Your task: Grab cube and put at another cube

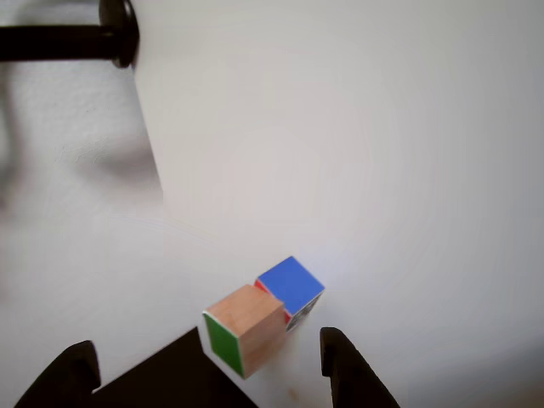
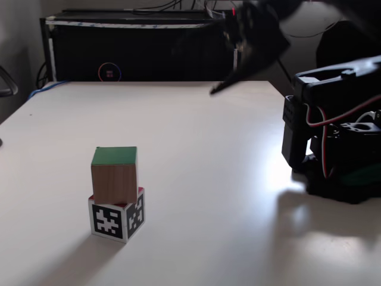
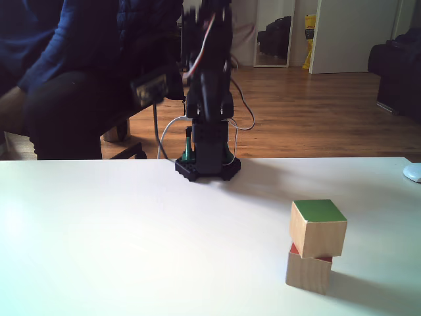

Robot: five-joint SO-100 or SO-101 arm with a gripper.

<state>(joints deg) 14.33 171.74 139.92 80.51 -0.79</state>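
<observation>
The cube (image 2: 114,176), light-brown wood with a green top, rests slightly askew on top of another cube (image 2: 116,220), which shows a black-and-white patterned face. In the other view the wooden cube (image 1: 246,327) overlaps the blue-topped smaller cube (image 1: 291,285), with a red sliver between them. From the opposite side the cube (image 3: 318,227) sits on the lower cube (image 3: 309,273). My gripper (image 1: 204,338) is open, its dark fingers spread wide and well above the stack, holding nothing. The raised arm (image 2: 256,30) appears blurred, far from the cubes.
The arm's base (image 2: 339,149) stands at the table's right edge; it is at the far edge in the other fixed view (image 3: 207,158). A seated person (image 3: 66,66) is behind the table. A white object (image 3: 413,172) lies at the right edge. A black bar (image 1: 68,42) crosses the top left.
</observation>
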